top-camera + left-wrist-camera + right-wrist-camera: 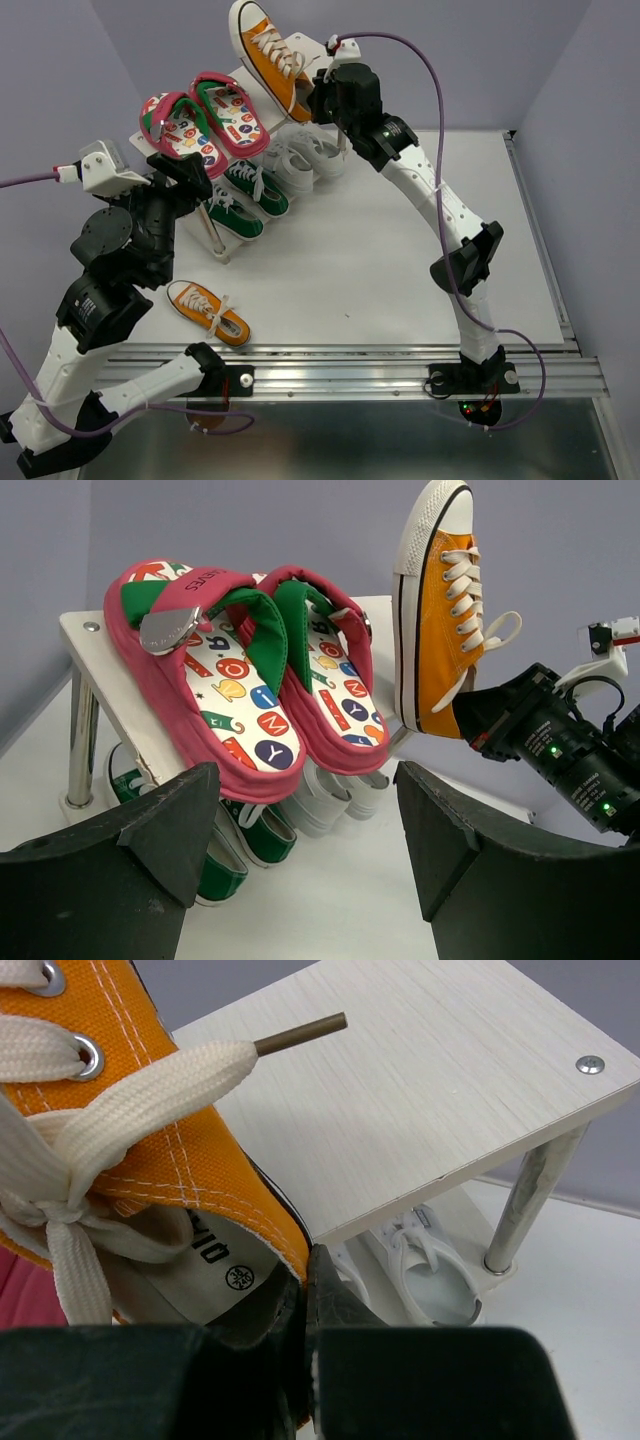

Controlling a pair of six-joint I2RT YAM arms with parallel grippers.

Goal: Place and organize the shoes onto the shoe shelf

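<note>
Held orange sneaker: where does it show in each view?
Top external: held orange sneaker top centre, toe up.
Left wrist: upper right, right of the flip-flops.
Right wrist: upper left, heel in right gripper.
Shared landmark: shelf's top board.

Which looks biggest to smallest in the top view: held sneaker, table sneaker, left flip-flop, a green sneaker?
1. The held orange sneaker, raised toward the camera.
2. The left flip-flop and the table sneaker, about alike.
3. The green sneaker, partly hidden under the shelf.
</note>
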